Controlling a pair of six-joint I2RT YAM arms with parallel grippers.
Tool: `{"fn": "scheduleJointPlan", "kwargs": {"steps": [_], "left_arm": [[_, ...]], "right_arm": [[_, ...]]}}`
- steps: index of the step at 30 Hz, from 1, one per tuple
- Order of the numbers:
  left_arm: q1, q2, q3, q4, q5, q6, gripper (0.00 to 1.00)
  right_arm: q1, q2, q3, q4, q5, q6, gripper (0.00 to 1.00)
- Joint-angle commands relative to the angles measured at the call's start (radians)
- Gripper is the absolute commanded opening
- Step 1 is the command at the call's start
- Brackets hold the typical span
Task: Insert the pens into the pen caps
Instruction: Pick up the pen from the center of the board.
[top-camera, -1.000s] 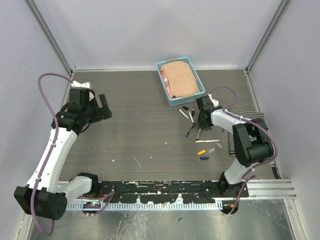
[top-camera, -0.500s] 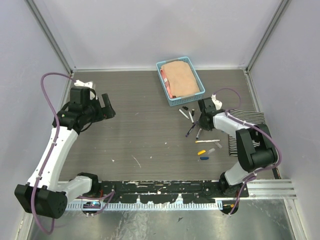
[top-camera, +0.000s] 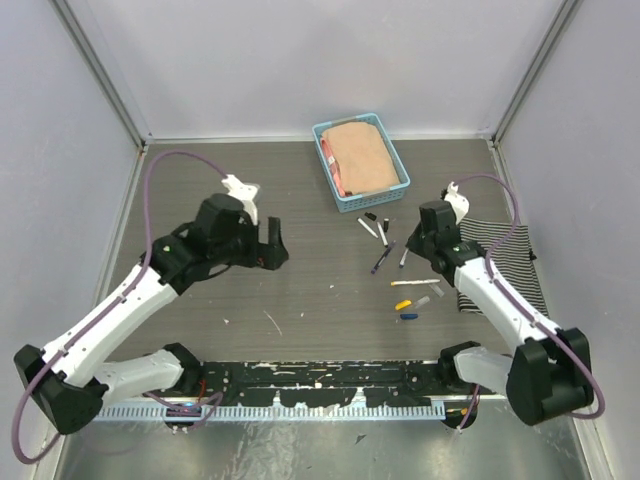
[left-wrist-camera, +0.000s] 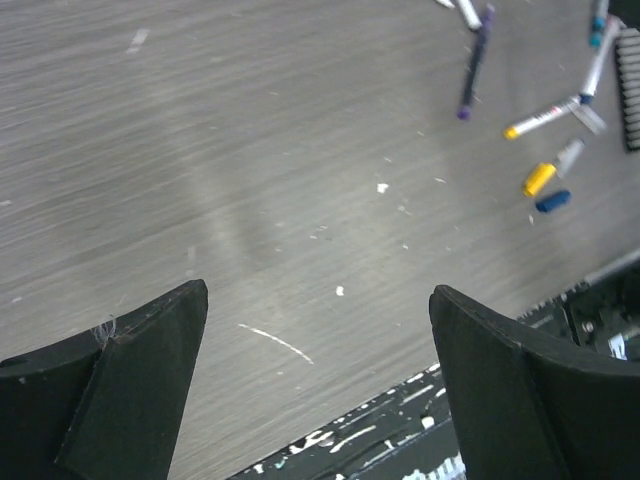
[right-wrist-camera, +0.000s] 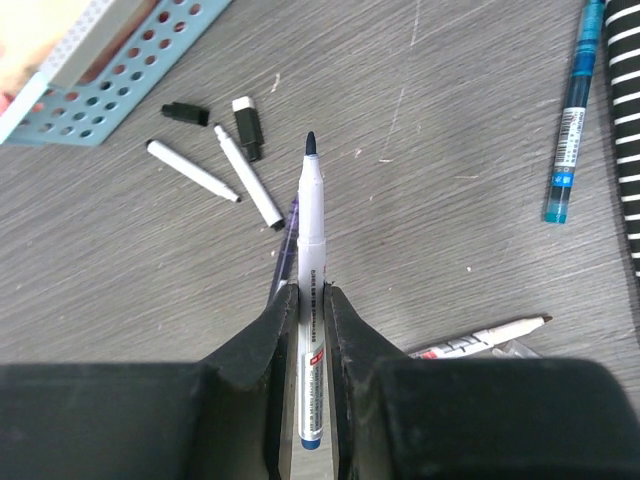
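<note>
Lifts off the scattered pens (right-wrist-camera: 193, 170) with 1 white pen (right-wrist-camera: 313, 230) pinched between the right gripper (right-wrist-camera: 312, 290) fingers, tip forward above the table (left-wrist-camera: 250, 150). Swings the left gripper (left-wrist-camera: 318, 295) inward, fingers spread wide and empty. Readies capping; leaves the caps (top-camera: 403, 304) loose nearby.

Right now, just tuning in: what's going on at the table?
The right gripper is shut on a white pen, whose dark tip is bare. The left gripper hangs open and empty, left of the other pens. A yellow cap, a grey cap and a blue cap lie loose on the table.
</note>
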Motion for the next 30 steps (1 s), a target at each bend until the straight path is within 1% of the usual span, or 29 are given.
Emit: {"fn": "scheduleJointPlan", "kwargs": {"steps": [1, 4, 8, 13, 16, 18, 20, 26, 30], "left_arm": [[-0.182, 0.029, -0.017, 0.12, -0.098, -0.061, 0.98], [-0.287, 0.064, -0.02, 0.194, -0.132, -0.072, 0.98], [-0.359, 0.118, -0.024, 0.314, -0.111, -0.092, 0.98], [-0.409, 0.177, -0.01, 0.39, -0.083, -0.1, 0.98], [-0.417, 0.199, -0.002, 0.426, -0.015, -0.092, 0.98], [-0.418, 0.231, 0.006, 0.449, 0.051, -0.076, 0.99], [-0.423, 0.249, 0.015, 0.453, 0.076, -0.068, 1.0], [-0.425, 0.263, 0.031, 0.465, 0.077, -0.067, 0.95], [-0.425, 0.268, 0.038, 0.472, 0.081, -0.075, 0.9]], "right_arm": [[0.003, -0.128, -0.024, 0.03, -0.087, -0.056, 0.17], [0.003, -0.219, -0.055, 0.039, -0.159, -0.033, 0.17], [0.011, -0.348, -0.129, 0.106, -0.272, 0.041, 0.18], [0.068, -0.497, -0.213, 0.166, -0.274, 0.144, 0.19], [0.111, -0.556, -0.248, 0.204, -0.262, 0.179, 0.19], [0.151, -0.569, -0.257, 0.227, -0.252, 0.194, 0.19], [0.19, -0.567, -0.256, 0.239, -0.23, 0.209, 0.19], [0.323, -0.551, -0.261, 0.327, -0.154, 0.255, 0.19], [0.37, -0.534, -0.258, 0.363, -0.128, 0.279, 0.19]]}}
